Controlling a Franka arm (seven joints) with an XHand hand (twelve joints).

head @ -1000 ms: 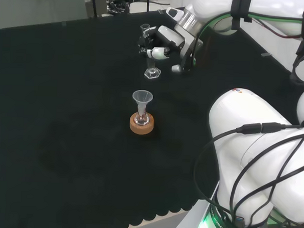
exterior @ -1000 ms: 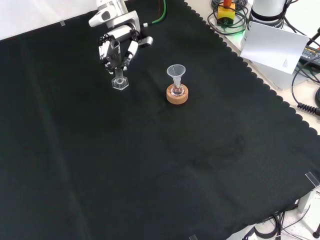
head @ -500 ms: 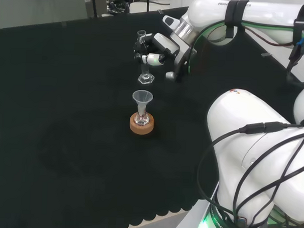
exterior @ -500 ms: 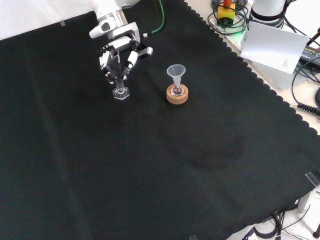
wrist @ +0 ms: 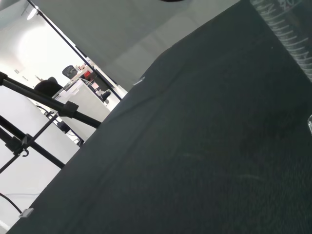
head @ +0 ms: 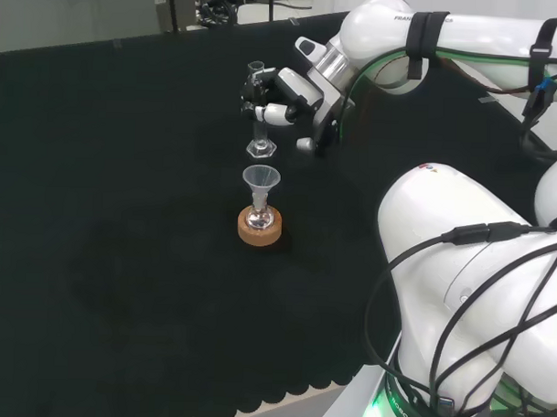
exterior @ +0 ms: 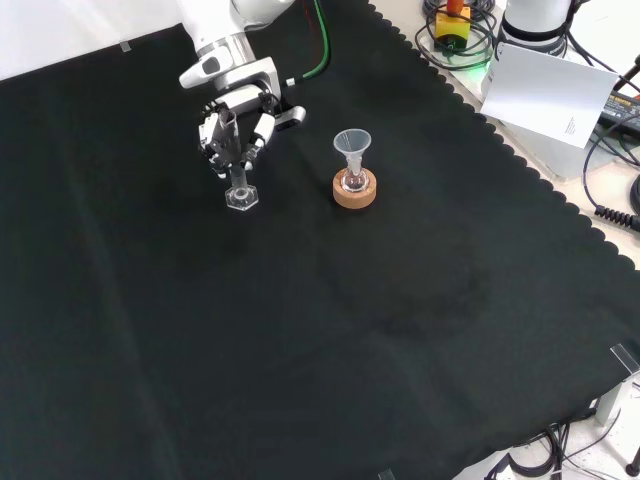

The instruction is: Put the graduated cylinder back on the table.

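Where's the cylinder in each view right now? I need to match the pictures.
Head view: cylinder upper centre, upright in the hand, just beyond the funnel.
Front view: cylinder upper left, below the hand, left of the funnel.
Wrist view: its graduated wall at one edge, close up.
Shared landmark: the funnel on the cork ring.

The words "FRANKA" and "ROBOTICS" can be read on the robot arm in the head view. The graduated cylinder (wrist: 287,36) carries printed scale lines at the wrist view's upper right, with a legible figure, "20". The white sheet (exterior: 545,92), upper right of the front view, bears small illegible print.
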